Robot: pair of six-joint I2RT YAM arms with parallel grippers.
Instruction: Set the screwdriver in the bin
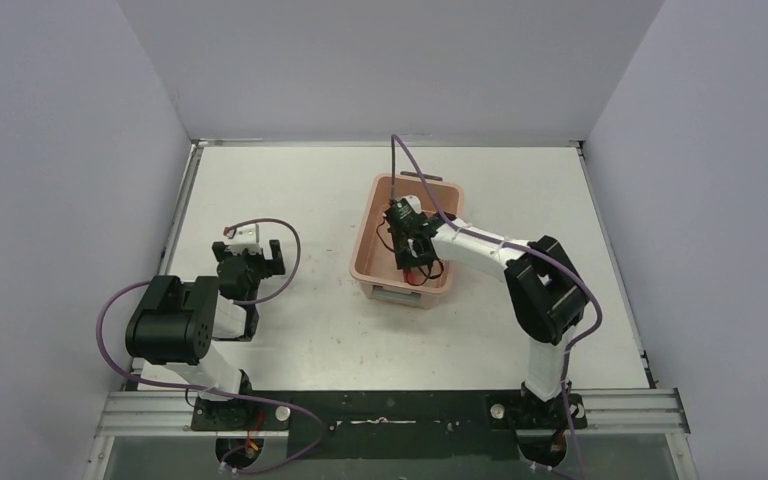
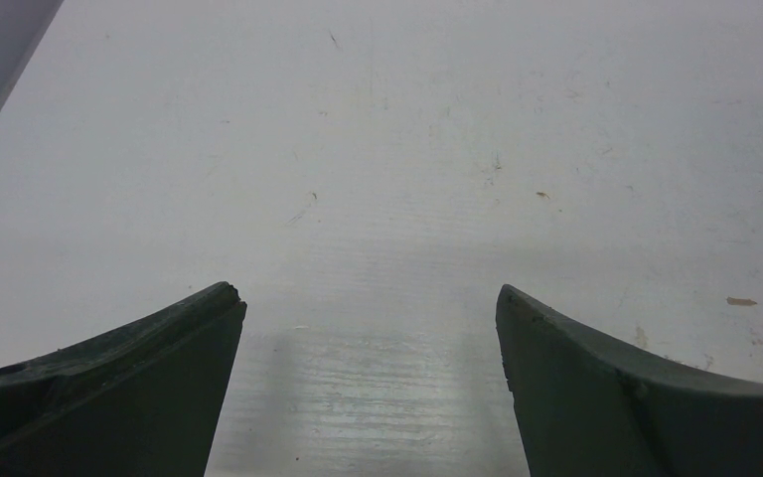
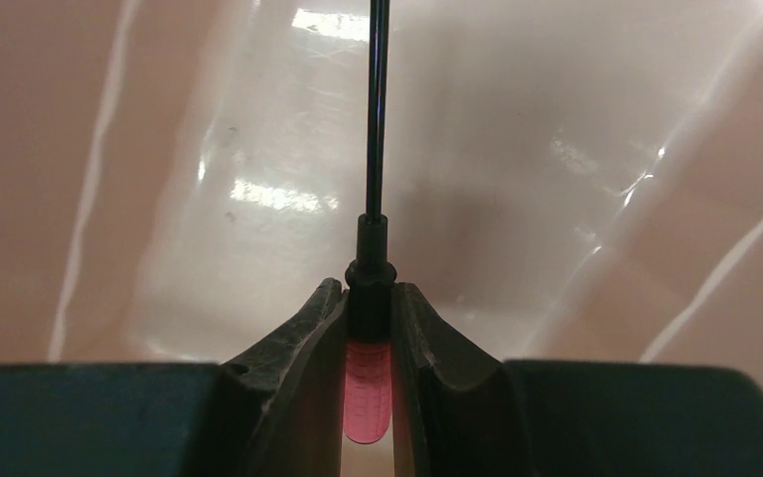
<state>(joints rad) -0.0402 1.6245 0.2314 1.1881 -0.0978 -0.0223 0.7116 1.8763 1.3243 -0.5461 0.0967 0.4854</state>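
Salmon-pink bin (image 1: 363, 245) holds the right tool (image 3: 368, 288), clamped on the screwdriver (image 3: 368, 393); left tool (image 2: 370, 295) spread apart

There are one bin (image 1: 365, 240), one screwdriver (image 3: 369, 393), one table (image 1: 300, 185) and two arms: left arm (image 1: 175, 325), right arm (image 1: 545, 290).

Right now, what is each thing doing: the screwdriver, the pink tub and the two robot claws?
Small red-handled screwdriver with a thin dark shaft: clamped by its handle, inside the bin, not let go.
Salmon-pink rectangular plastic bin: upright on the table, open-topped, right gripper reaching into it.
Right gripper: shut on the screwdriver.
Left gripper: open, empty, over the table.
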